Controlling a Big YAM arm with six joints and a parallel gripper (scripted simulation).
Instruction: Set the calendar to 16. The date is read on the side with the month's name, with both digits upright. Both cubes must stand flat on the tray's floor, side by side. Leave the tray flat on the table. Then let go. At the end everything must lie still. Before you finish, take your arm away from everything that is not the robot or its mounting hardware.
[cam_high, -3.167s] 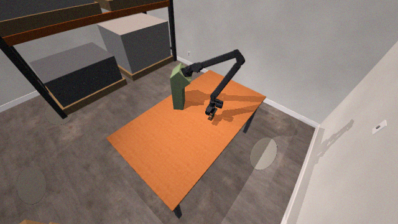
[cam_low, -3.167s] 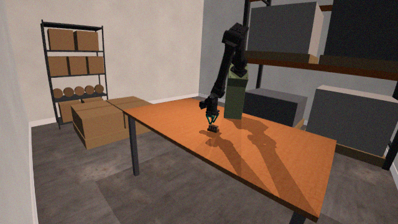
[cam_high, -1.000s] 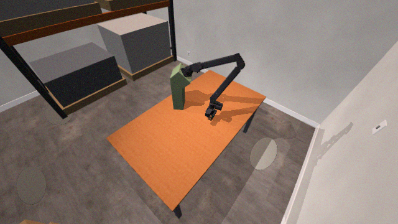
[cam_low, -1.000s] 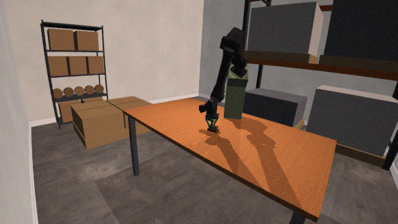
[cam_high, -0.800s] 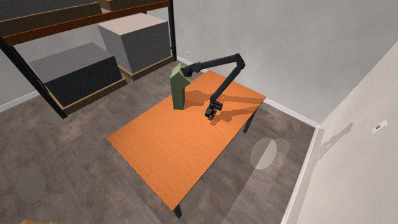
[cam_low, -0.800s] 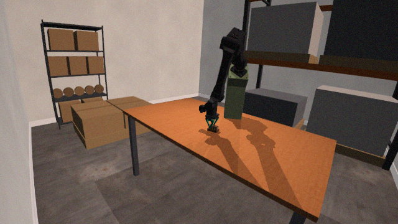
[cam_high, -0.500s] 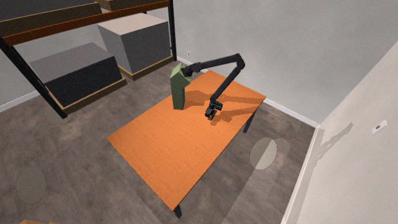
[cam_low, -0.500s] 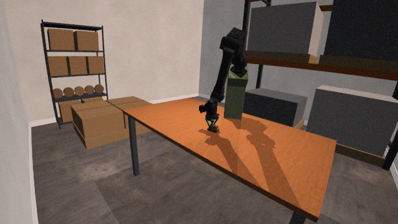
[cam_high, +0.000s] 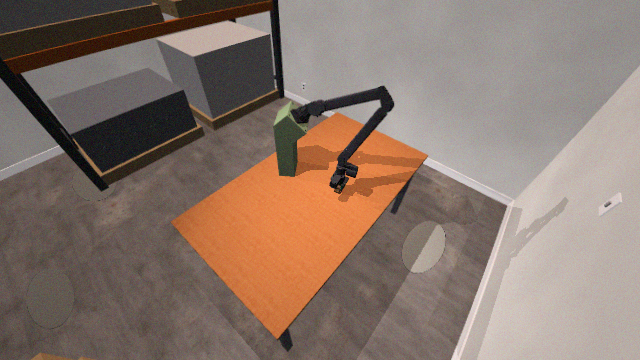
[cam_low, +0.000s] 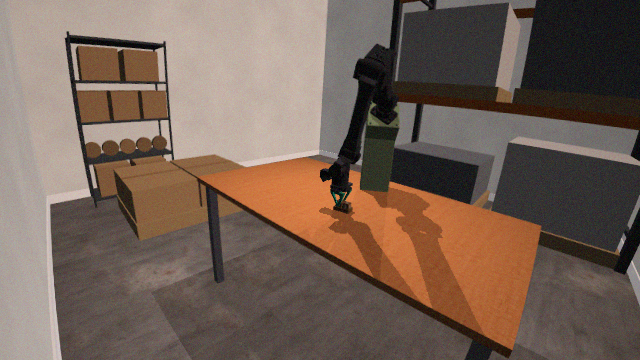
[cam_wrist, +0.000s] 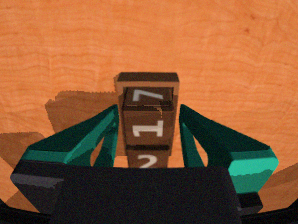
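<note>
- lining up a cube grasp, likely; gripper (cam_high: 341, 185) (cam_low: 342, 202) (cam_wrist: 148, 111) half open, holding nothing;
- next: lower around cube showing 1 (cam_wrist: 132, 131), then close

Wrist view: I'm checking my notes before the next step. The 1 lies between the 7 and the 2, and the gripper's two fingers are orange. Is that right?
Not quite: the gripper's two fingers are green, as the wrist view shows. The 1 does lie between the 7 and the 2.
</note>
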